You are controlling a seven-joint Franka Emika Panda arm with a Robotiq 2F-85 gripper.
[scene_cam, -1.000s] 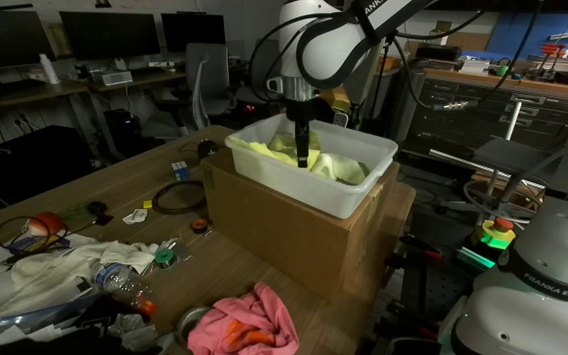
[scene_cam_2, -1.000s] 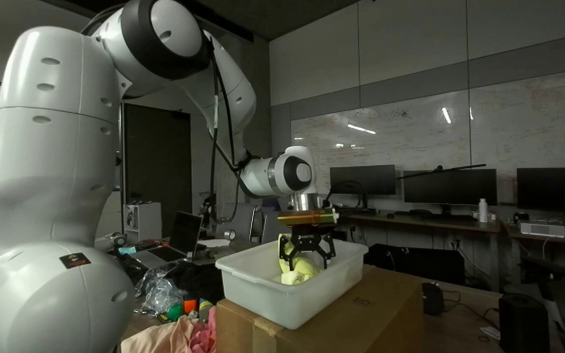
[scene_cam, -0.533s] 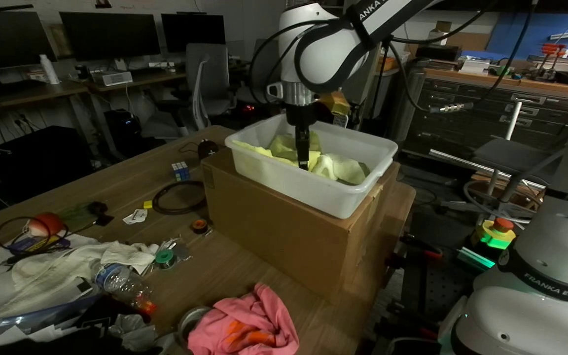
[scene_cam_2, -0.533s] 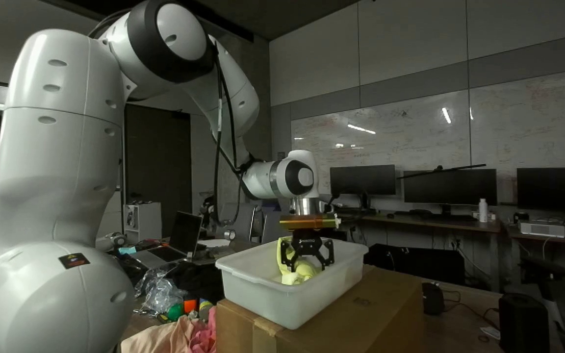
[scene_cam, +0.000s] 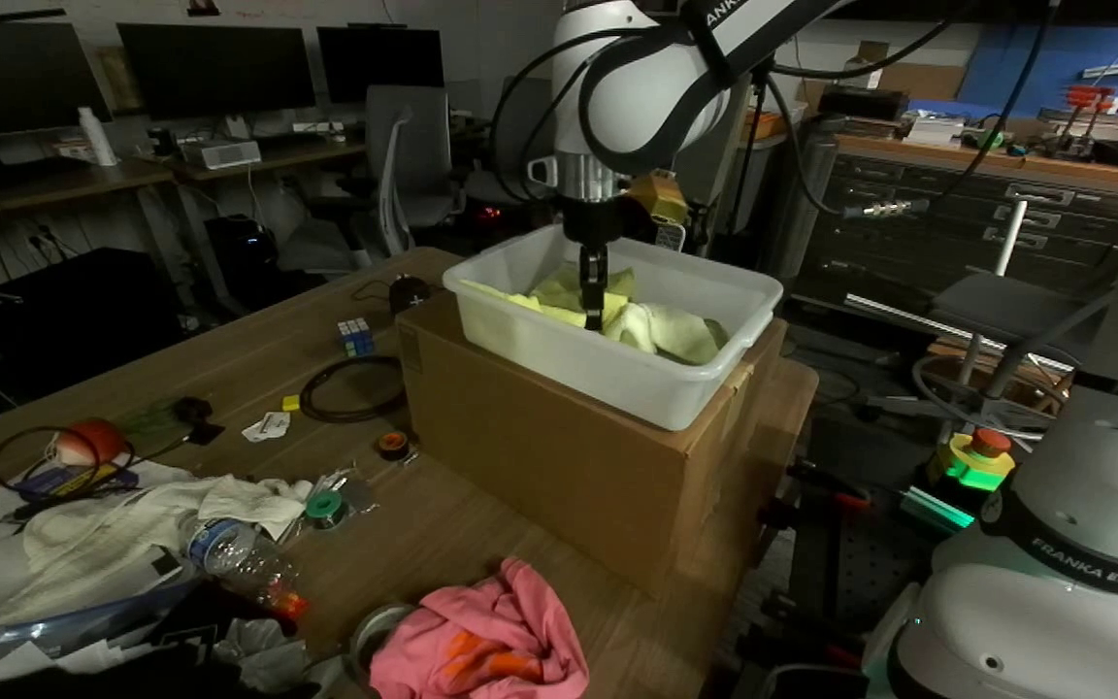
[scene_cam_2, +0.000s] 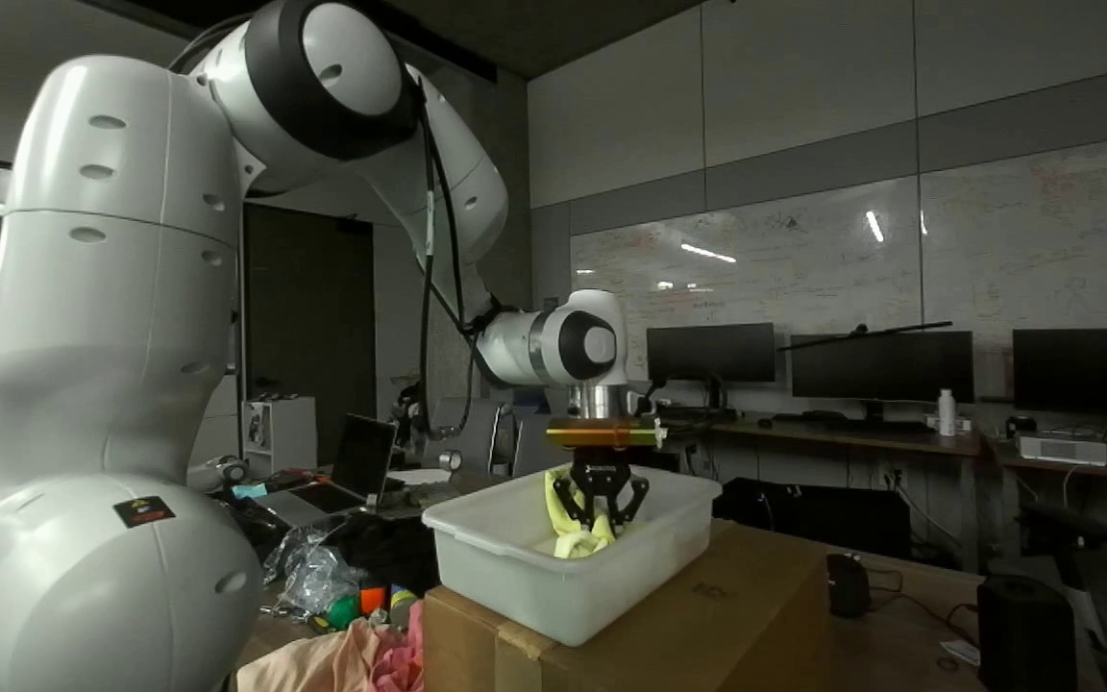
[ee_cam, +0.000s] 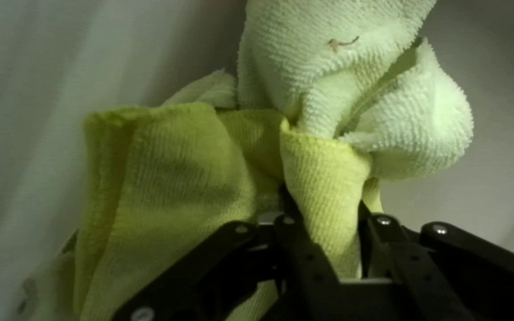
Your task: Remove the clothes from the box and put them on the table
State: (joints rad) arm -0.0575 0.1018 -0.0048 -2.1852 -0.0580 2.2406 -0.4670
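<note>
gripper (ee_cam: 326, 204) | pinching ribbed yellow cloth (ee_cam: 185, 187) (bunched fold) | inside rectangular white tub (scene_cam_2: 515, 581)

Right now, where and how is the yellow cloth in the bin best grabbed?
Probably by the raised fold of the yellow cloth, pinched from above: it's a narrow ridge the tool straddles, while the walls of the bin hinder sideways approach.

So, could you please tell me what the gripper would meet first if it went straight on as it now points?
Pointing down, the gripper would probably meet more of the yellow cloth first, then the floor of the white tub; how much cloth lies underneath is hidden.
</note>
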